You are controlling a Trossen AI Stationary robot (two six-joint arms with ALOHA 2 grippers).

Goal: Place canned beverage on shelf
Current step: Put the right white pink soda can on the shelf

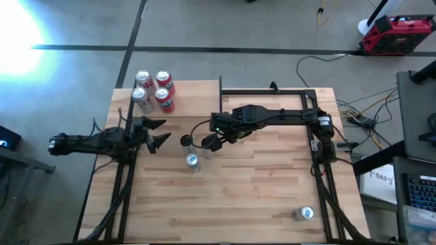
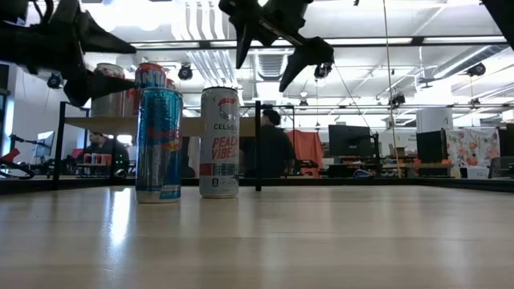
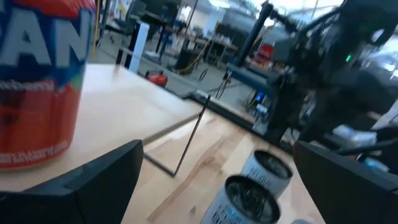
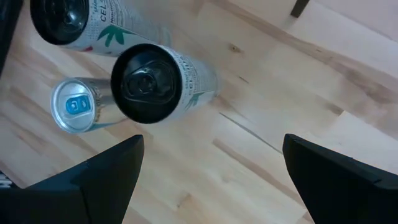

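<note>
Three canned beverages stand upright on the tabletop near its middle: a blue can (image 2: 158, 144) (image 4: 74, 107) and two white, black-topped cans (image 2: 219, 143) (image 4: 149, 82) (image 4: 57, 18). The shelf (image 1: 194, 95) is a pale board at the table's far left, and several red and silver cans (image 1: 153, 90) stand on it. My right gripper (image 1: 211, 141) (image 4: 212, 143) hangs open above the white cans, slanting down and touching nothing. My left gripper (image 1: 165, 131) (image 3: 217, 149) is open and level at the shelf's near edge, beside a red can (image 3: 37, 81).
Another can (image 1: 304, 214) sits near the table's front right corner. Thin black frame rods (image 1: 220, 88) rise at the shelf's right side. Bare striped wood (image 1: 245, 190) lies toward the near edge. People and desks show in the room beyond the table.
</note>
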